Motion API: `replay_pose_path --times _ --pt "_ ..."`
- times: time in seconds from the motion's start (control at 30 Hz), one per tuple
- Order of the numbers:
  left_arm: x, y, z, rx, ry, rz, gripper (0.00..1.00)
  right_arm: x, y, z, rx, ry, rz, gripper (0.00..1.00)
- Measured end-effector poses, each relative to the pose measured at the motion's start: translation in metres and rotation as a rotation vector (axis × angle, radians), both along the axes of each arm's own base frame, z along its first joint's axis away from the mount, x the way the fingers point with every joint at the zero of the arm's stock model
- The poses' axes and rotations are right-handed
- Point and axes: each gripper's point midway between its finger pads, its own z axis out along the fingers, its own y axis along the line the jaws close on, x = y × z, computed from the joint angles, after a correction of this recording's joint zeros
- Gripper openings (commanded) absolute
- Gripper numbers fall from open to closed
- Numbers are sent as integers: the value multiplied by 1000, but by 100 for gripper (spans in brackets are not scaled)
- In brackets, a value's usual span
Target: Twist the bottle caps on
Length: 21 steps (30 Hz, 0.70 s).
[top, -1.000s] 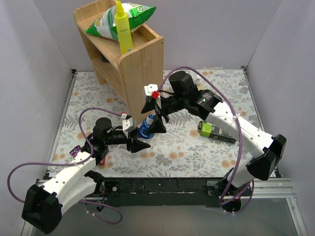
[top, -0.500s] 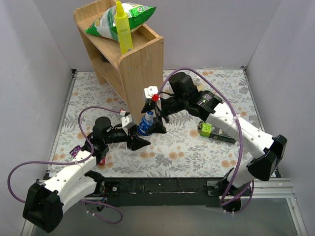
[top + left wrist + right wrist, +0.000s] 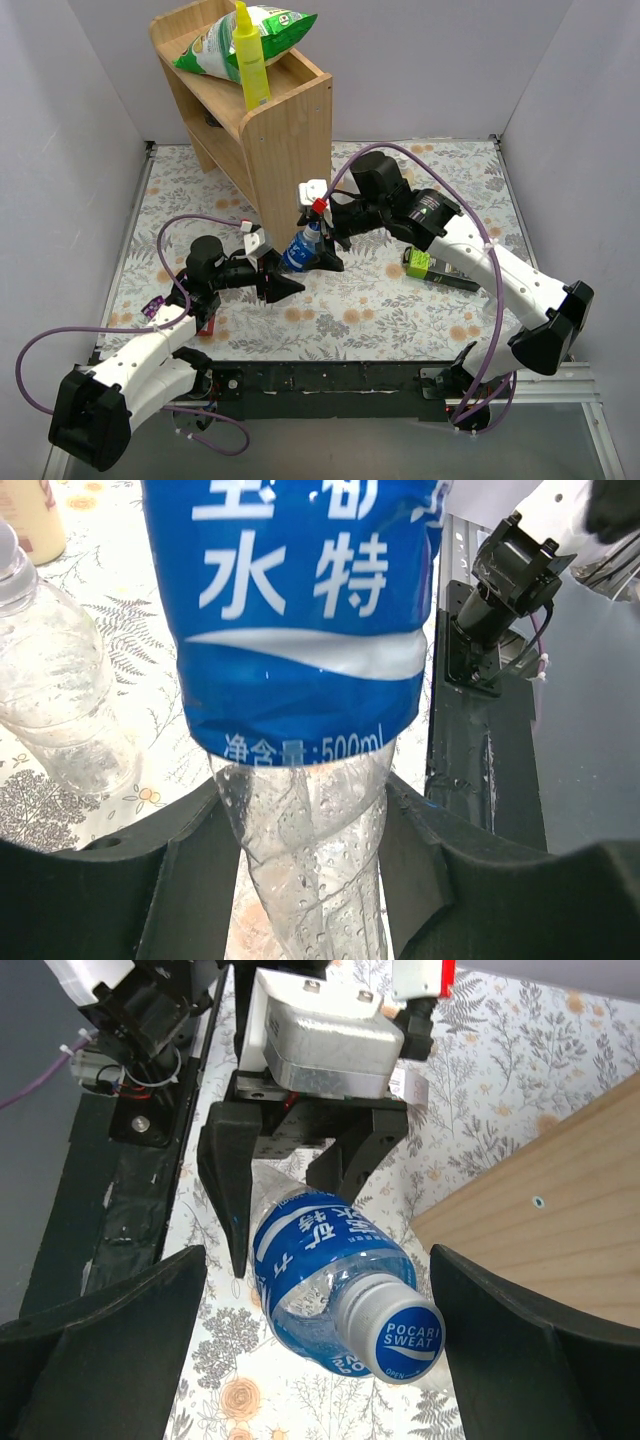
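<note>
Bright, even diffuse light; soft faint shadows; small glints on blue-label bottle (image 3: pixel 300 680); wrist views wide-angle.

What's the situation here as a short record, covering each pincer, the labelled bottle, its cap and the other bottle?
left pincer: shut on the blue-label bottle, low on its body
right pincer: open, straddling that bottle's top without touching
white cap: on that bottle's neck; tightness cannot be told
plain bottle: on the table, not held
</note>
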Motion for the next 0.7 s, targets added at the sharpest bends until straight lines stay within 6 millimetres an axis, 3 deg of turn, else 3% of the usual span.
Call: replay_pose_path --times 0.7 --pt "6 6 10 -5 -85 30 0 14 -14 -18 -139 74 -140 98"
